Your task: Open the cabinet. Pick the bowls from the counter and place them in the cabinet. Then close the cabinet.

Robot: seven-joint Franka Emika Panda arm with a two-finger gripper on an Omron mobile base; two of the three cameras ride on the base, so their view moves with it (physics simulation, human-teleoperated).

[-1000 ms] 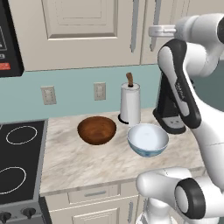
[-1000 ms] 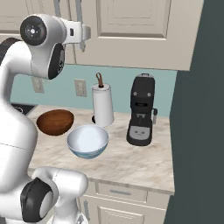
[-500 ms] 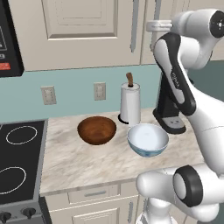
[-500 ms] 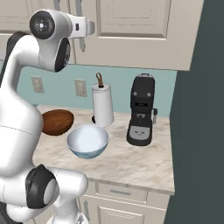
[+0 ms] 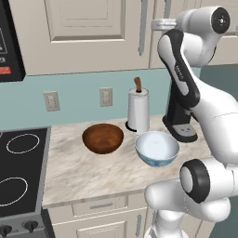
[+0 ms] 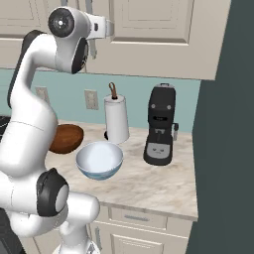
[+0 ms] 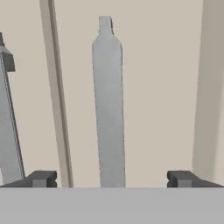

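I am lining up my gripper (image 7: 109, 179), jaws spread wide and empty, on the silver handle (image 7: 108, 105) of the closed cabinet (image 5: 83, 32) above the bowls (image 5: 103, 138), and should advance straight, keeping the bar centred before closing.

beige cabinet (image 5: 83, 32) doors closed, brown bowl (image 5: 102, 138) beside blue-white bowl (image 5: 156, 148) on counter (image 5: 93, 169)

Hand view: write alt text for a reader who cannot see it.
A long vertical silver bar handle on a closed beige cabinet door fills the centre, lined up between the wide-open jaws of the gripper at the bottom. A second handle stands at the left edge, past the seam between doors.
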